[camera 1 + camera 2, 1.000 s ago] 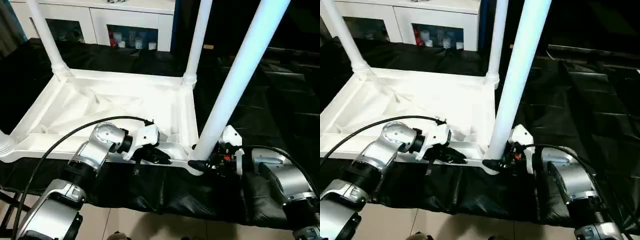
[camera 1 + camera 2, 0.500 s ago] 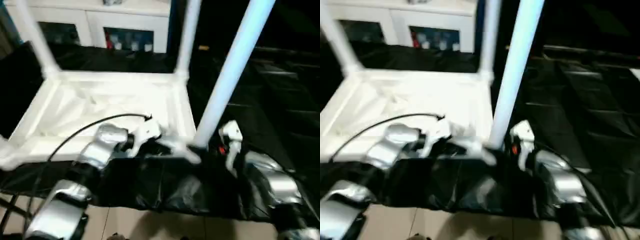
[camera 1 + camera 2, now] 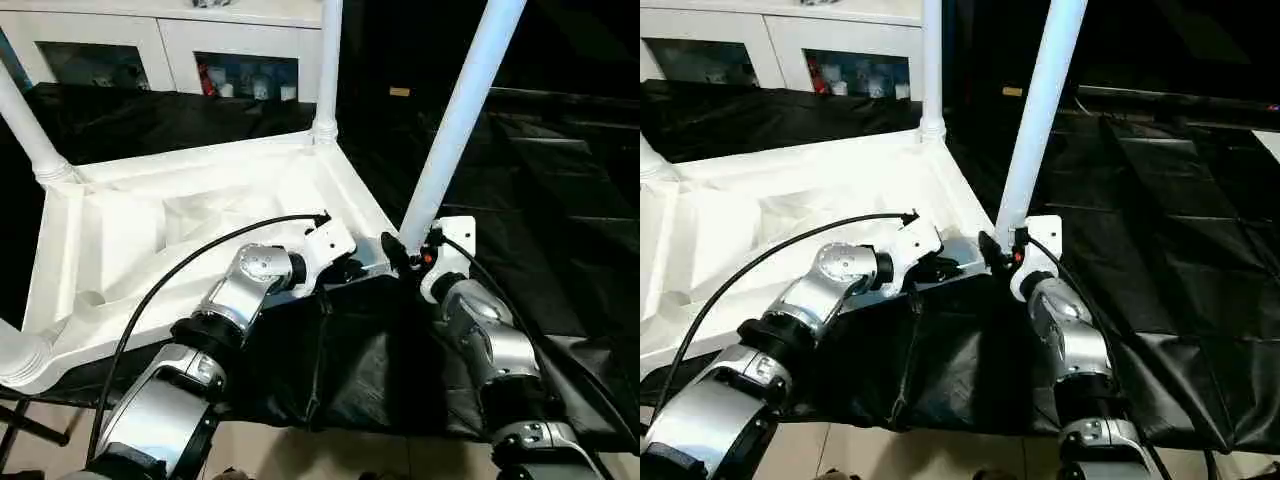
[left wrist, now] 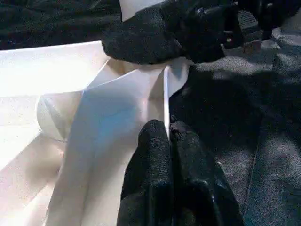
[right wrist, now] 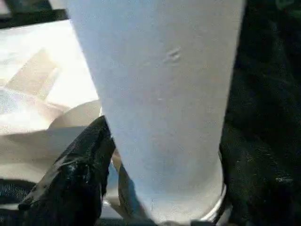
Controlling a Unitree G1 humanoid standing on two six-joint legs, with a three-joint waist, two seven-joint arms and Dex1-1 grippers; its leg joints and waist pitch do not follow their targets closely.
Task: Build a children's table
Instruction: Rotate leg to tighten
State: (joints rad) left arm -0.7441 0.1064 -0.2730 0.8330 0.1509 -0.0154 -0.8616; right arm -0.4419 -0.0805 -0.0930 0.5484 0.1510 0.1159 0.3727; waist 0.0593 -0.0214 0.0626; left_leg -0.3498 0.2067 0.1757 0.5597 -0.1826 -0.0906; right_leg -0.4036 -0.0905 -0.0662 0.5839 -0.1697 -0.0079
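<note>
Between my two pincers, the white plastic rectangular tabletop [image 3: 200, 235] has swung round; left pincer [image 4: 168, 136] stays clamped on its rim, right pincer [image 3: 400, 252] grips the fourth white tapered leg [image 3: 455, 125], apparently seated.

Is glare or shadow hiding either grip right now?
Left wrist view: glare whitens the table top, but the rim pinched by the left gripper's fingers is readable. Right wrist view: the leg is evenly lit; the right gripper's finger beside it sits in shadow.
</note>
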